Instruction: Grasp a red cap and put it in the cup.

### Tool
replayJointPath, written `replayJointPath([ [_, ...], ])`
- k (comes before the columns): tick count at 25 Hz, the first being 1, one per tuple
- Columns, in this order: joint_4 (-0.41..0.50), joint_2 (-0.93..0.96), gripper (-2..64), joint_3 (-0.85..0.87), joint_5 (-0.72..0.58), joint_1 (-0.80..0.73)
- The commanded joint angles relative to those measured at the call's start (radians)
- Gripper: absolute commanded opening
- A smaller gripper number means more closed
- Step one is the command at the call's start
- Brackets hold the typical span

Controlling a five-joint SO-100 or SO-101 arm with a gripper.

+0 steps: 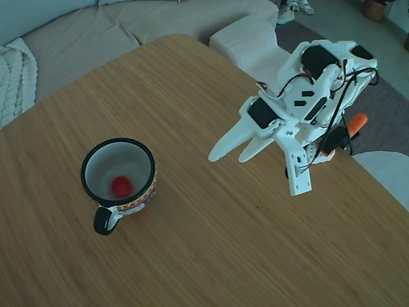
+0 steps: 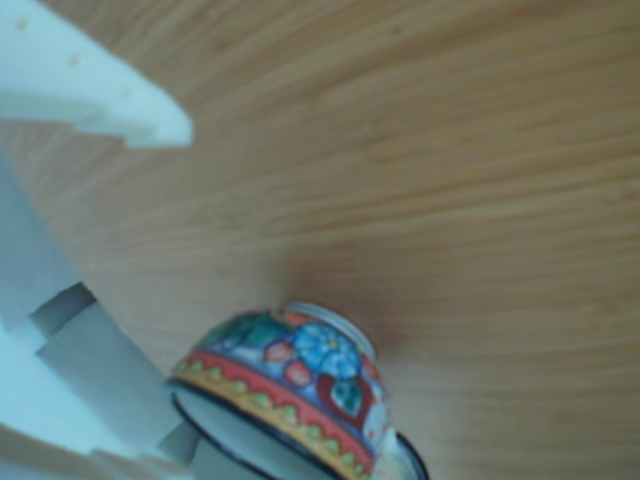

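The red cap (image 1: 121, 186) lies flat on the bottom inside the cup (image 1: 144, 189), a white mug with a black rim, black handle and patterned outside, standing at the left of the wooden table in the fixed view. To its right my white gripper (image 1: 227, 157) hovers over the table, well apart from the mug, open with nothing between its fingers, which point left toward it. In the other view the cup (image 2: 290, 385) appears tilted at the bottom, with its patterned side, black rim and part of its white inside showing and the cap hidden. White fingers (image 2: 100, 95) fill that view's left side.
The wooden table (image 1: 211, 256) ends at a rounded far edge and a right edge. A beige sofa (image 1: 96, 32) lies beyond it. An orange piece of the arm (image 1: 355, 123) sticks out behind the gripper. A white object (image 1: 386, 169) sits off the table's right edge.
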Motion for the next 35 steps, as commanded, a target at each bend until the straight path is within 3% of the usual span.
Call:
replayJointPath([
  [1,-0.025,0.034,40.9,0.006,0.006,-0.003],
  [14,-0.026,0.160,40.9,0.087,0.006,-0.012],
  [21,-0.097,0.198,40.9,0.169,0.006,-0.044],
  [35,-0.081,0.316,40.9,0.216,0.006,-0.043],
])
